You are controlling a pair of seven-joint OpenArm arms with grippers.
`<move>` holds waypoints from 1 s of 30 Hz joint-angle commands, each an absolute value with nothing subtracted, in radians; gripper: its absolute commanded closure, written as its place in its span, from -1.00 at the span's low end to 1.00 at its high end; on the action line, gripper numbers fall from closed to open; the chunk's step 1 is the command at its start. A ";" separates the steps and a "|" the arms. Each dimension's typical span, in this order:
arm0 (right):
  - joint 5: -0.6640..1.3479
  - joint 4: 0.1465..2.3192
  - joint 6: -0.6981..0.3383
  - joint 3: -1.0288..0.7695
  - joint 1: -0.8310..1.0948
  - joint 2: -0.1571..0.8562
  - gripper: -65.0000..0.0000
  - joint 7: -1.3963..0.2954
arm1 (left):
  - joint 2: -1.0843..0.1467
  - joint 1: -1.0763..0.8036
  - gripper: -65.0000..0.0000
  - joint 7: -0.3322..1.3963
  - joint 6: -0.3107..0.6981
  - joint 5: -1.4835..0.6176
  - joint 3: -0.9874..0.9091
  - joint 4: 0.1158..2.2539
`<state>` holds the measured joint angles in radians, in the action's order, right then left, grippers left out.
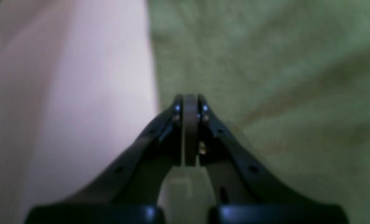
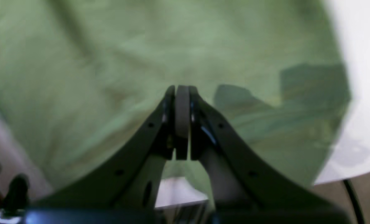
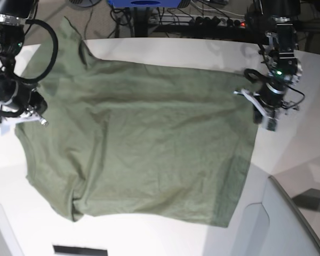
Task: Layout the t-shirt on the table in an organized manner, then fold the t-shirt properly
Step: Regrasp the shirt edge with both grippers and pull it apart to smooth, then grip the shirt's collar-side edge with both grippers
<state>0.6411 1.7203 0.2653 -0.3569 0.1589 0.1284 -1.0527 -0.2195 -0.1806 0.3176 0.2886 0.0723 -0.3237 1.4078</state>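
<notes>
My left fingers and right fingers are pressed together, empty, above the soft, limp t-shirt; I'd pinch its hem corners.

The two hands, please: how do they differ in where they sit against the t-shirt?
The left hand sits at the t-shirt's edge, with bare table on one side and cloth on the other. The right hand has cloth on both sides, with table close by too. In the base view, the left hand is on the right and the right hand on the left. Both are shut.
</notes>
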 commanded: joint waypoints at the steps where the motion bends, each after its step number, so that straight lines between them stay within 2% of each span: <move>1: 0.634 1.747 0.268 -0.397 0.153 0.143 1.00 -1.063 | -0.228 -0.177 1.00 0.344 0.274 0.054 -0.374 1.438; 5: 0.634 1.739 0.268 -0.567 0.154 0.101 0.99 -1.092 | -0.232 -0.189 1.00 0.493 0.278 -0.127 -0.535 1.468; 7: 0.634 1.739 0.268 -0.654 0.154 0.074 0.98 -1.098 | -0.268 -0.229 1.00 0.507 0.278 -0.216 -0.561 1.468; 8: 0.633 1.738 0.268 -0.685 0.154 0.071 0.98 -1.098 | -0.288 -0.252 0.92 0.507 0.278 -0.260 -0.558 1.468; 12: 0.633 1.698 0.268 -0.674 0.156 0.077 0.92 -1.101 | -0.334 -0.321 0.30 0.507 0.278 -0.406 -0.565 1.468; 14: 0.633 1.661 0.268 -0.659 0.156 0.094 0.71 -1.115 | -0.334 -0.344 0.01 0.507 0.278 -0.446 -0.567 1.468; 17: 0.636 1.629 0.260 -0.618 0.156 0.110 0.23 -1.127 | -0.329 -0.361 -0.40 0.507 0.278 -0.456 -0.567 1.468; 20: 0.638 1.626 0.257 -0.615 0.163 0.111 -0.24 -1.121 | -0.326 -0.366 -0.66 0.507 0.278 -0.461 -0.562 1.468; 22: 0.638 1.626 0.223 -0.615 0.176 0.114 -0.48 -1.101 | -0.318 -0.374 -0.70 0.507 0.280 -0.463 -0.565 1.468; 24: 0.638 1.623 0.157 -0.628 0.191 0.113 -0.64 -1.052 | -0.308 -0.377 -0.71 0.507 0.280 -0.464 -0.567 1.468; 26: 0.638 1.600 0.102 -0.651 0.208 0.108 -0.65 -1.001 | -0.305 -0.381 -0.71 0.507 0.309 -0.464 -0.567 1.458; 30: 0.638 1.477 0.025 -0.657 0.209 0.116 -0.65 -0.937 | -0.291 -0.378 -0.69 0.509 0.433 -0.533 -0.567 1.362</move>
